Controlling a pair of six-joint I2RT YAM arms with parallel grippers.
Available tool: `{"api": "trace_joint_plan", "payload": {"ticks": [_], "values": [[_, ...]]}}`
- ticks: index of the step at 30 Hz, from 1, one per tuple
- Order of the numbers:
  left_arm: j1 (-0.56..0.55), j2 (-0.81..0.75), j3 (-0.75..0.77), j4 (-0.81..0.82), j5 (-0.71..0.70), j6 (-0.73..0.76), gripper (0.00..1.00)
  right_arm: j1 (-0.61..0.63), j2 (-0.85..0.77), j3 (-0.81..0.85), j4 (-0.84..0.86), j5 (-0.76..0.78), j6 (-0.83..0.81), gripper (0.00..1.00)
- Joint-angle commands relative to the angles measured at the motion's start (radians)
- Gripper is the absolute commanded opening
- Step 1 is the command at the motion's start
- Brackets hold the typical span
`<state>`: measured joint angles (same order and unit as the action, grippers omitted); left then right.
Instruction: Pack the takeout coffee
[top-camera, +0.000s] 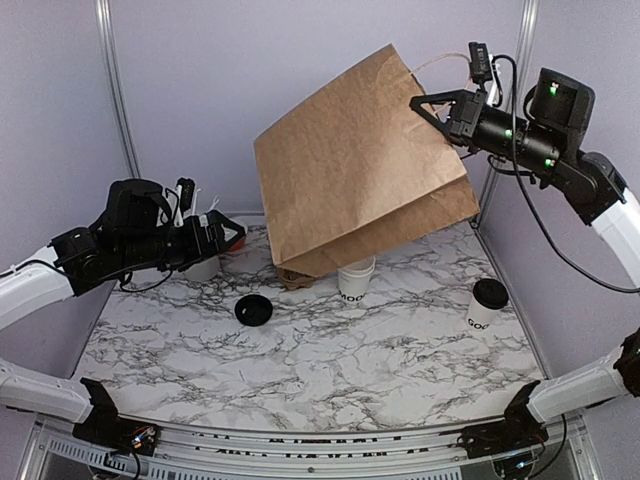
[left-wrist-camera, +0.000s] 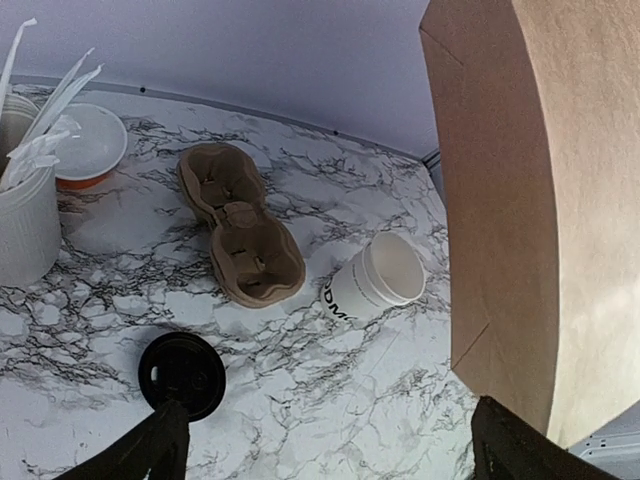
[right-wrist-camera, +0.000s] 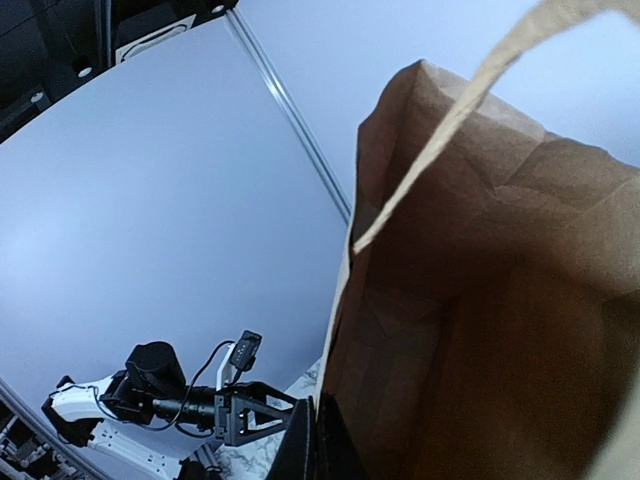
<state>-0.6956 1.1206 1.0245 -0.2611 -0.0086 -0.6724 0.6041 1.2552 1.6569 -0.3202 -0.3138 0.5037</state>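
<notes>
The takeout coffee (top-camera: 487, 303), a small white cup with a black dome lid, stands upright at the table's right side, apart from both grippers. My right gripper (top-camera: 420, 102) is shut on the top rim of a brown paper bag (top-camera: 360, 165) and holds it tilted in the air over the table's back. In the right wrist view, the gripper (right-wrist-camera: 318, 442) pinches the bag (right-wrist-camera: 500, 330) at its open mouth. My left gripper (top-camera: 233, 236) hovers open at the left, with nothing between its fingers (left-wrist-camera: 150, 450). The coffee is out of both wrist views.
A lidless white cup (top-camera: 355, 280) stands under the bag's low corner, next to a cardboard cup carrier (left-wrist-camera: 240, 225). A loose black lid (top-camera: 253, 310) lies left of centre. A white holder of utensils (left-wrist-camera: 25, 220) and an orange bowl (left-wrist-camera: 88, 145) sit at the back left.
</notes>
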Motion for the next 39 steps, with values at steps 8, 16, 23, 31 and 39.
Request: {"api": "trace_joint_plan", "payload": {"ticks": [8,16,23,31,39], "values": [[-0.253,-0.083,-0.125,-0.007,-0.202,-0.223,0.99,0.198,-0.257,-0.217,-0.252,0.115,0.146,0.00],[-0.422,-0.048,-0.210,-0.018,-0.314,-0.392,0.99,0.227,-0.366,-0.346,-0.312,0.138,0.222,0.00],[-0.519,0.094,-0.168,-0.020,-0.320,-0.426,0.99,0.532,-0.360,-0.447,-0.291,0.396,0.311,0.00],[-0.520,0.162,-0.156,-0.021,-0.306,-0.411,0.99,0.764,-0.176,-0.406,-0.280,0.725,0.383,0.00],[-0.418,0.137,-0.212,0.029,-0.174,-0.324,0.99,0.834,0.129,-0.174,-0.324,0.833,0.381,0.00]]}}
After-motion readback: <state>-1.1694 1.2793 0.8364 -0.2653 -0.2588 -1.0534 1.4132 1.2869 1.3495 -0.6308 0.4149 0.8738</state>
